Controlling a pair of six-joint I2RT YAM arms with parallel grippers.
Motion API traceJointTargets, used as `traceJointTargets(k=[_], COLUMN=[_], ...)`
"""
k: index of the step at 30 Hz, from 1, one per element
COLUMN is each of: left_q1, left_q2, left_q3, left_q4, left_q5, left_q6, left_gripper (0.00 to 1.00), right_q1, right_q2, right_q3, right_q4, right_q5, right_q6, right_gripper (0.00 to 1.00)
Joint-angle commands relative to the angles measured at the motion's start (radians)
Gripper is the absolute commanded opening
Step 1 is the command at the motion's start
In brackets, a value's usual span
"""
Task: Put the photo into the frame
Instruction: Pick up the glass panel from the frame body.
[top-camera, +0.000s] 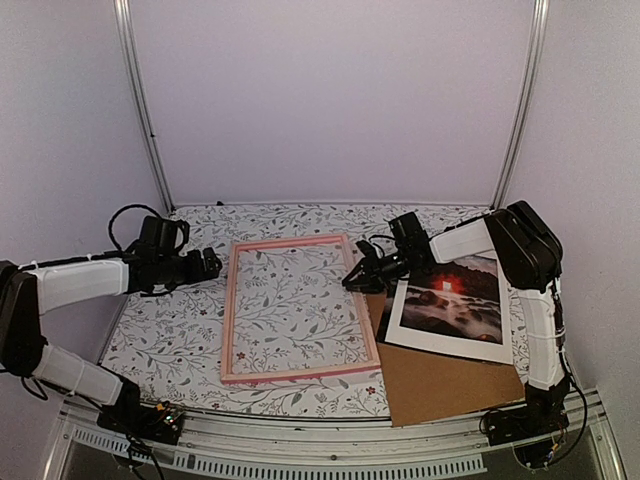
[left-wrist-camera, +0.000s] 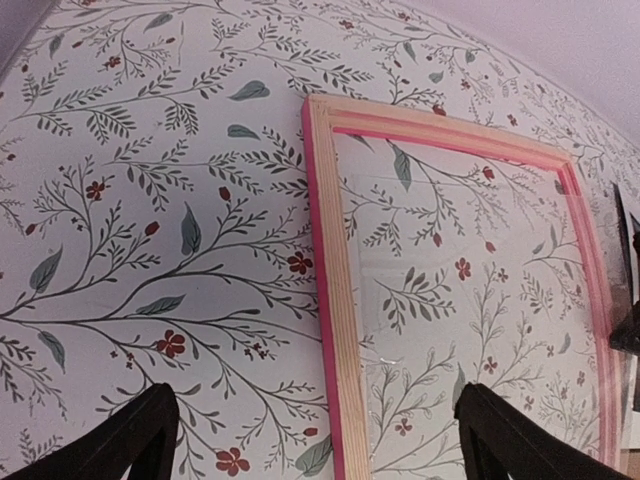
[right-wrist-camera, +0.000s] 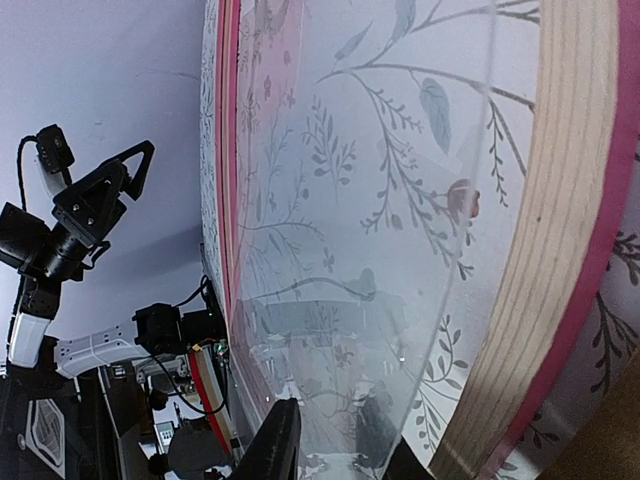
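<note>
The right tool (top-camera: 352, 280) hangs at the right rail of the pink frame (top-camera: 229, 310), jaws narrow. I cannot tell whether they pinch anything. The left tool (top-camera: 205, 265) sits just left of the frame, jaws spread wide and empty. The frame lies flat on the floral counter (top-camera: 170, 340), long axis running away from the arm bases. The photo (top-camera: 455, 298) lies just right of the frame inside a white mat (top-camera: 450, 346) on a brown backing board (top-camera: 440, 385), slightly skewed. The right arm is nearer, so the print probably has to travel left over that rail.
</note>
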Motion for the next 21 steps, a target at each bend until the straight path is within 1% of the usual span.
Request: traceJointTargets(k=[1, 9, 15, 17, 21], left_q1=[-0.04, -0.069, -0.089, -0.092, -0.093], left_q2=[0.034, 0.111, 0.147, 0.149, 0.137], left_q3=[-0.02, -0.062, -0.066, -0.067, -0.067], left_q4=[0.047, 0.102, 0.149, 0.153, 0.141], left_q5=[0.002, 0.058, 0.07, 0.069, 0.054], left_q6=[-0.025, -0.061, -0.069, -0.07, -0.065], left_gripper=[1.0, 0.97, 0.95, 0.95, 0.94], right_q1=[0.014, 0.034, 0.047, 0.047, 0.045], right_q2=[-0.035, -0.037, -0.034, -0.034, -0.045], right_q3=[-0.017, -0.029, -0.051, -0.053, -0.043], right_q4=[0.057, 0.071, 0.108, 0.115, 0.116], right_q5=[-0.025, -0.028, -0.036, -0.039, -0.049], right_q6=[0.011, 0.021, 0.046, 0.051, 0.058], right_gripper=[0.22, 0.22, 0.22, 0.18, 0.04])
